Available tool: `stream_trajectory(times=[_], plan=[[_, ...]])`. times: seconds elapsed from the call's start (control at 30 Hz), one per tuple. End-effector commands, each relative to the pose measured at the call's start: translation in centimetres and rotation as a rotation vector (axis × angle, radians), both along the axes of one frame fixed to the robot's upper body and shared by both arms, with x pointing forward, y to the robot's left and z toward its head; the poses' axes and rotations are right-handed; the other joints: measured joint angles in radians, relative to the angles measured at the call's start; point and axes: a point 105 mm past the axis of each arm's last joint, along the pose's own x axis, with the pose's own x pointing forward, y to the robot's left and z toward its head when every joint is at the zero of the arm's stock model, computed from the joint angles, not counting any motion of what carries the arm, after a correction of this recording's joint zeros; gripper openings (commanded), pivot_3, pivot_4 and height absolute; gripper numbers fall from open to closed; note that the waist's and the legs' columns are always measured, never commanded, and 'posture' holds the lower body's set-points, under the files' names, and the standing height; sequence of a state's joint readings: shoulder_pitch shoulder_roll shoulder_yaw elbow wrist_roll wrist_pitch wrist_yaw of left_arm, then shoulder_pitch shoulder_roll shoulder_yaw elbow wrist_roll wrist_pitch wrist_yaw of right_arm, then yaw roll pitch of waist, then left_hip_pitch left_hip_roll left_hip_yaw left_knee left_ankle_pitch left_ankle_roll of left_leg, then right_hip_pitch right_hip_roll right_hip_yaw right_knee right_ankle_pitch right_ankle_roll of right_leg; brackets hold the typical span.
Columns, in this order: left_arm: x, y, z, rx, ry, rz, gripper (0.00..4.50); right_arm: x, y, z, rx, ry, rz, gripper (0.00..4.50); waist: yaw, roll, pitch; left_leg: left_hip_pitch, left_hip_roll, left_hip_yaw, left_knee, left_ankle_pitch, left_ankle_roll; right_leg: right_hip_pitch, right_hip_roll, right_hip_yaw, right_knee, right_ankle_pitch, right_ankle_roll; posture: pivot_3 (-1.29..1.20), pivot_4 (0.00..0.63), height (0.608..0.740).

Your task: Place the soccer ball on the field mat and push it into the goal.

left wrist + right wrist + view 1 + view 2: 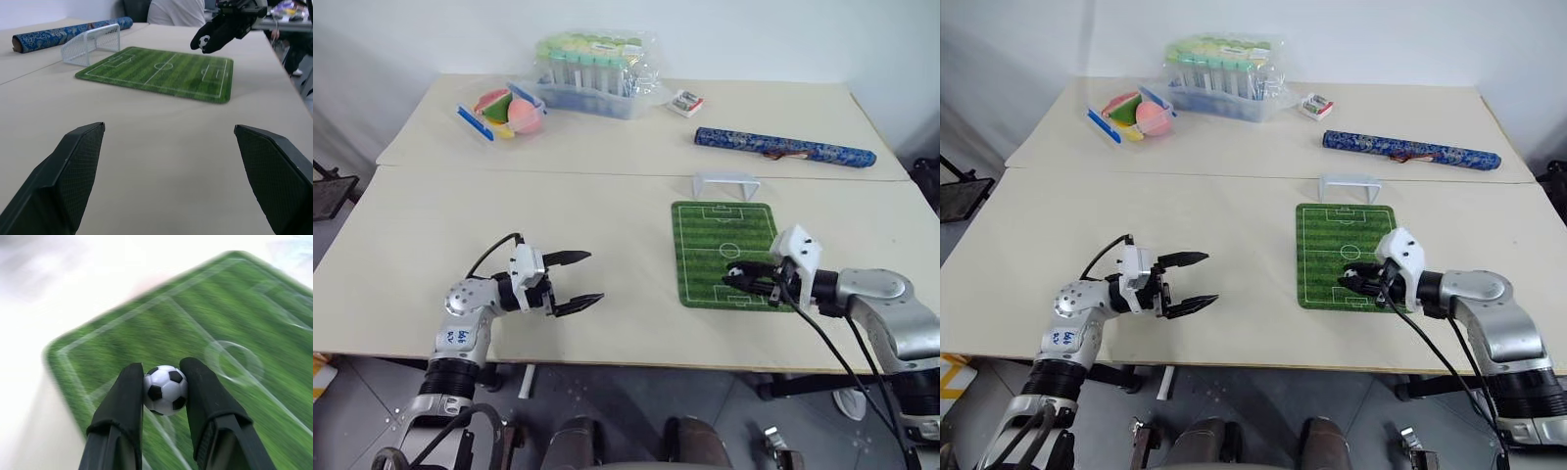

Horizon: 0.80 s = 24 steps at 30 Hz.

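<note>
While my right gripper [736,276] pinches the soccer ball [165,389] over the field mat [705,230], I should lower gently before releasing; left gripper [579,282] gapes empty.

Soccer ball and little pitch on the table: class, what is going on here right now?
The robot's right pincer is shut on the soccer ball and holds it in the air over the near end of the field mat; the ball is not yet set down. The goal stands just past the mat's far edge. The left pincer hangs open above the bare table, off to the left of the mat, holding nothing.
</note>
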<state>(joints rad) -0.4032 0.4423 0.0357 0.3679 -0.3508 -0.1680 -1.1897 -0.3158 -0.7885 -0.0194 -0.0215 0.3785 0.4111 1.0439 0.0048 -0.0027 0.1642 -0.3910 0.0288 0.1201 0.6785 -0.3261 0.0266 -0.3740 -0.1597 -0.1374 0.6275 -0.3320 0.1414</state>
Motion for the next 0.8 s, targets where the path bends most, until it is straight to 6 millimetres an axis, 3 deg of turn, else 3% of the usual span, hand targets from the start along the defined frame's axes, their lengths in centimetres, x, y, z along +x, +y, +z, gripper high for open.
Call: stream_trajectory(times=[0.03,0.53,0.77,0.8], plan=[[0.1,0.5,0.9,0.022,-0.079,0.016,4.50,0.6,1.0,0.1,-0.060,-0.002,0.110,0.85,-0.007,-0.001,0.001,0.000,0.000,0.001,0.000,0.000,0.000,0.000,0.000,0.000,0.000,0.000,0.000,0.00,0.150,0.740],[-0.7,1.1,0.5,0.031,-0.077,0.041,4.50,0.8,-1.0,-1.9,-0.089,0.056,0.085,0.85,-0.007,-0.001,0.001,0.000,0.001,0.000,0.001,0.000,0.000,0.000,0.000,0.000,0.000,0.000,0.000,0.00,0.150,0.740],[-0.4,1.3,0.5,0.037,-0.075,0.045,4.50,0.7,-0.9,-2.3,-0.088,0.065,0.089,0.85,-0.007,-0.001,0.001,0.000,0.001,0.000,0.001,0.000,0.000,0.000,0.000,0.000,0.000,0.000,0.000,0.00,0.150,0.740],[-0.3,1.3,0.6,0.037,-0.075,0.045,4.50,0.7,-0.9,-2.4,-0.087,0.067,0.088,1.20,-0.007,-0.001,0.001,0.000,0.001,0.000,0.001,0.000,0.000,0.000,0.000,0.000,0.001,0.000,0.000,0.00,0.150,0.740]])
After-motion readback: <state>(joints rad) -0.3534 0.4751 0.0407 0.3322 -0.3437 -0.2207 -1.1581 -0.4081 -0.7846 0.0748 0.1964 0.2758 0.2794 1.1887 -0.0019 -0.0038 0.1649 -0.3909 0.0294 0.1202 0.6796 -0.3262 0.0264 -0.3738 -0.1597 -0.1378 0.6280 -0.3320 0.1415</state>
